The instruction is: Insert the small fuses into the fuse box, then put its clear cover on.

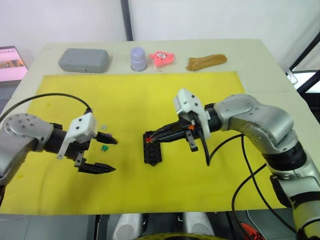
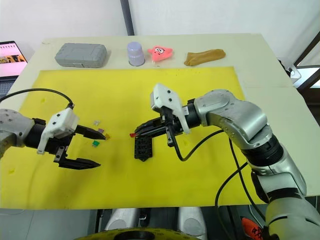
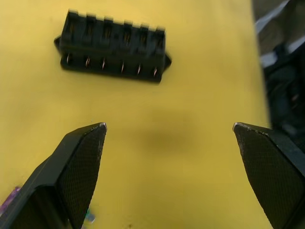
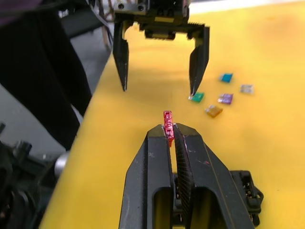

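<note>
Fuses are lying loose on the yellow mat point(image 1: 150, 95) beside my left tool point(image 2: 95, 148): in the right wrist view I am seeing a blue fuse point(image 4: 226, 77), a clear-grey fuse point(image 4: 246, 88), a purple fuse point(image 4: 225, 98), an orange fuse point(image 4: 213, 110) and a green fuse point(image 4: 196, 97), all close together. My left tool is hovering just over the mat with its two fingers spread wide and gripping nothing; the green fuse is sitting close by one fingertip. My right tool point(image 4: 170, 135) is pinching a red fuse point(image 4: 167, 120) between its closed fingertips, the fuse standing upright out of the tip. The fuse box point(image 2: 143, 147) is lying on the mat just below and beside that tip, its slots facing up. Along the far edge of the table point(image 1: 250, 50) are sitting a grey case point(image 1: 84, 60), a lilac cup point(image 1: 138, 58), a pink toy point(image 1: 162, 58) and a brown object point(image 1: 206, 62).
</note>
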{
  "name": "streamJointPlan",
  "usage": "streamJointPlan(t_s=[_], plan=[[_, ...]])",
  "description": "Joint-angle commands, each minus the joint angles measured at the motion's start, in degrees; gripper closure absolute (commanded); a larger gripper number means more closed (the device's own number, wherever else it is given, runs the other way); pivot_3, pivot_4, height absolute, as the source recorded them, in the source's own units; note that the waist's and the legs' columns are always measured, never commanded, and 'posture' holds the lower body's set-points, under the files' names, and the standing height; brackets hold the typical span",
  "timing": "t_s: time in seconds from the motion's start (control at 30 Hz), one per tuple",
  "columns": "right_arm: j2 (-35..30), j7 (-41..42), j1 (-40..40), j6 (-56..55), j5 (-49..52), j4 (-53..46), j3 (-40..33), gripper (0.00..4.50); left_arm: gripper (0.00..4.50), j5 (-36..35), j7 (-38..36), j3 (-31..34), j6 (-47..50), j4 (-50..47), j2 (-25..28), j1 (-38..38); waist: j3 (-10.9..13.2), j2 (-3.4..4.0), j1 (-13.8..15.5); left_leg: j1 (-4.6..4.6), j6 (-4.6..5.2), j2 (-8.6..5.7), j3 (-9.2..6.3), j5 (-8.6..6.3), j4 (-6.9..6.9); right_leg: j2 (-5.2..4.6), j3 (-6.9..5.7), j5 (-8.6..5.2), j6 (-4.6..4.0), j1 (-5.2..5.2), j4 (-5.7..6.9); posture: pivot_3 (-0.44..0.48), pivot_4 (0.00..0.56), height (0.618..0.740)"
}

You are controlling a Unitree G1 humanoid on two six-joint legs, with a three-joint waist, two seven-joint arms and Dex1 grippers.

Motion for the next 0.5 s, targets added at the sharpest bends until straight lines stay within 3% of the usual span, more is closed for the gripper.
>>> streamJointPlan(t_s=[0.03, 0.27, 0.5], plan=[[0.0, 1.0, 0.8, -1.6, -2.3, -2.9, 0.7, 4.50, 0.03, 0.5, 2.5, 2.4, -1.5, -4.0, -1.2, 2.8, 0.0, 0.00, 0.0, -0.02, 0.00, 0.00, 0.00, 0.00, 0.00, 0.00, 0.00, 0.00, 0.00, -0.01, -0.02, 0.000, 0.150, 0.731], [0.3, 1.1, 4.6, -4.5, -7.3, -4.9, 3.1, 4.50, 0.03, 3.7, 6.6, 1.6, -4.0, -6.3, -3.0, 6.5, 0.0, 0.00, 0.0, -0.04, 0.00, 0.00, -0.02, 0.00, 0.00, 0.00, 0.00, 0.01, 0.00, -0.01, -0.04, 0.000, 0.150, 0.731], [1.5, 0.3, 8.1, -9.2, -13.0, -3.6, 5.0, 4.50, 0.03, 4.5, 11.2, 1.0, -5.3, -7.8, -8.2, 7.6, 0.0, 0.00, -0.1, -0.04, -0.03, 0.00, -0.01, 0.02, 0.01, 0.01, -0.01, 0.01, 0.01, -0.01, -0.05, 0.000, 0.150, 0.731]])
